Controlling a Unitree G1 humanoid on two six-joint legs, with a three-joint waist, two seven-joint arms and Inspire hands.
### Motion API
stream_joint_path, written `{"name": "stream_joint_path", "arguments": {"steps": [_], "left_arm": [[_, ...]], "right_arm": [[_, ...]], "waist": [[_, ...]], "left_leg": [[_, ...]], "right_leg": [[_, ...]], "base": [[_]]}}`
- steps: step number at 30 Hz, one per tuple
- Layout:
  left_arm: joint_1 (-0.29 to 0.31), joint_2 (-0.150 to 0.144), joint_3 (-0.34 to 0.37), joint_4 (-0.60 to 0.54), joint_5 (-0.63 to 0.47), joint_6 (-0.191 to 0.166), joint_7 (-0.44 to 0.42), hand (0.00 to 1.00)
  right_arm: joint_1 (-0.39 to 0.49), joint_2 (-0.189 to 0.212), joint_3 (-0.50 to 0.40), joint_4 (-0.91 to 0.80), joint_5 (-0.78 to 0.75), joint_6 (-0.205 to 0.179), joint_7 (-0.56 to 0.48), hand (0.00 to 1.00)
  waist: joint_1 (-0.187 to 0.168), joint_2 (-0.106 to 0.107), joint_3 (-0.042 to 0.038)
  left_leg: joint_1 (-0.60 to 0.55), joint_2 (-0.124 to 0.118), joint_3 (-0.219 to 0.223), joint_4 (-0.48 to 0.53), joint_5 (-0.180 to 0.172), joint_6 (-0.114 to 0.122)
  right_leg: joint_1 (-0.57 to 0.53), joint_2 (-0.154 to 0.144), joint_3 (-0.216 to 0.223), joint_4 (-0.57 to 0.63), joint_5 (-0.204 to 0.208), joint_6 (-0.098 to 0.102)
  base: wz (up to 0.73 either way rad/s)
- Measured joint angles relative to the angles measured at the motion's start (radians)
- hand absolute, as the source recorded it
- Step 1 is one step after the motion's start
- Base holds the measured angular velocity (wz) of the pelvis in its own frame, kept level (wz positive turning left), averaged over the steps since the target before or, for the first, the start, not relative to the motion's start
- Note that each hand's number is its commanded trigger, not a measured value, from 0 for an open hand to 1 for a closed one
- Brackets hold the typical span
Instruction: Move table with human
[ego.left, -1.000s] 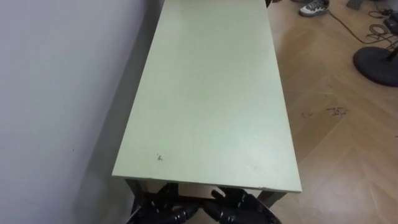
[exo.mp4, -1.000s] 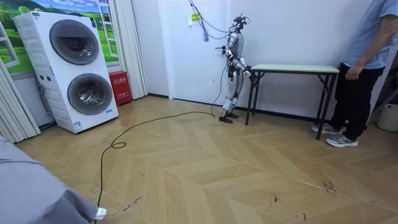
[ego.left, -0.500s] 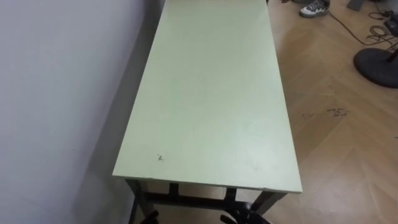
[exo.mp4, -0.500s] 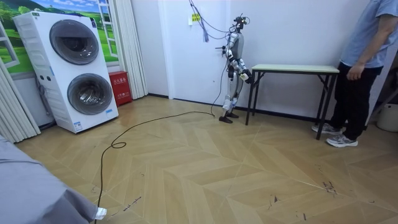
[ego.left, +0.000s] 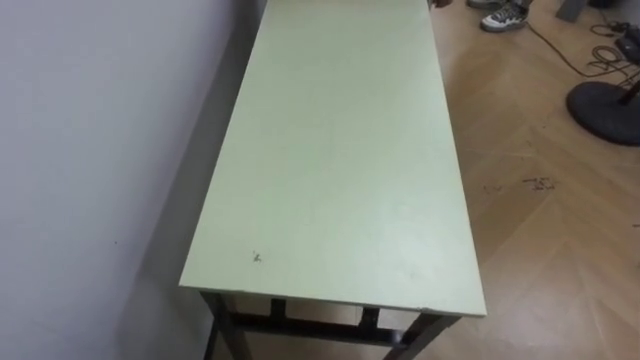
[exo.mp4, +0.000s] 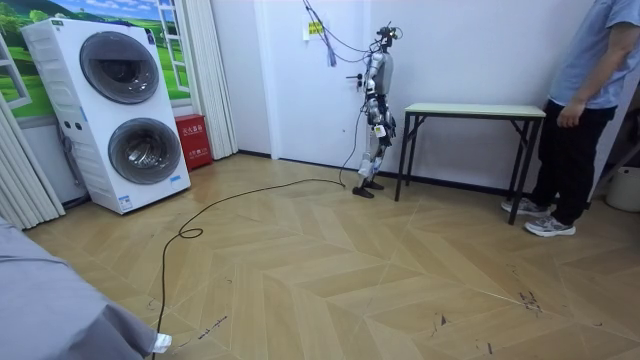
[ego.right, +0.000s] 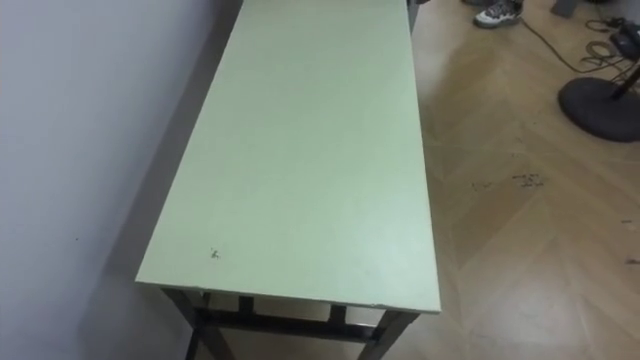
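Surface, near end: pale green rectangular table top (ego.left: 335, 150) on dark metal legs, standing on the herringbone wooden floor (ego.left: 540, 260), its left long side along the white wall (ego.left: 90, 150). Robot stands at this near end; right hand (exo.mp4: 381, 128) hangs low beside the body, apart from the surface, and how its fingers are set cannot be told. Right of the surface's far half: dark round stand base (ego.left: 604, 104). Far end: person (exo.mp4: 590, 100) standing, grey sneaker (ego.left: 505, 14) just beside the surface.

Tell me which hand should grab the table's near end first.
The right hand, probably: open floor lies right of the table; the wall crowds its left side.
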Motion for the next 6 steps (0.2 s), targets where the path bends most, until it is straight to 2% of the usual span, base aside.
{"name": "stream_joint_path", "arguments": {"steps": [3, 6], "left_arm": [[-0.019, -0.014, 0.052, 0.058, 0.09, -0.009, 0.052, 0.0], [-0.018, -0.031, 0.087, 0.07, 0.237, -0.009, 0.128, 0.0]], "right_arm": [[-0.005, 0.023, -0.041, 0.085, -0.011, -0.001, -0.037, 0.0], [-0.029, 0.041, -0.075, 0.135, -0.029, -0.005, -0.054, 0.0]], "waist": [[0.01, 0.004, 0.0013], [0.009, 0.004, 0.0009]], "left_leg": [[0.013, 0.0, 0.007, -0.007, -0.001, -0.001], [0.012, 0.0, 0.007, -0.008, -0.003, -0.002]], "right_leg": [[0.01, 0.001, 0.003, -0.003, 0.0, 0.0], [0.016, 0.002, -0.001, -0.014, 0.004, -0.005]], "base": [[-0.1], [-0.05]]}}
